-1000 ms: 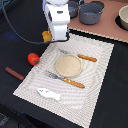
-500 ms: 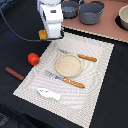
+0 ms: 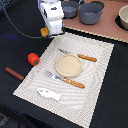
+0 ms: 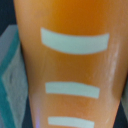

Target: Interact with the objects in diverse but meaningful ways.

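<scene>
Black counter point(image 3: 15, 40) lies under the gripper point(image 3: 46, 32), clamped on the bread loaf point(image 4: 70, 65); a set-down spot is judged needed next.

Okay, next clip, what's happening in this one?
The arm's gripper hangs above the far corner of the striped placemat, holding the orange bread loaf, whose white slashes fill the wrist view. On the mat lie a round plate, a fork and a knife with wooden handles, and a white fish. A red tomato and a brown sausage sit on the dark table beside it.
</scene>
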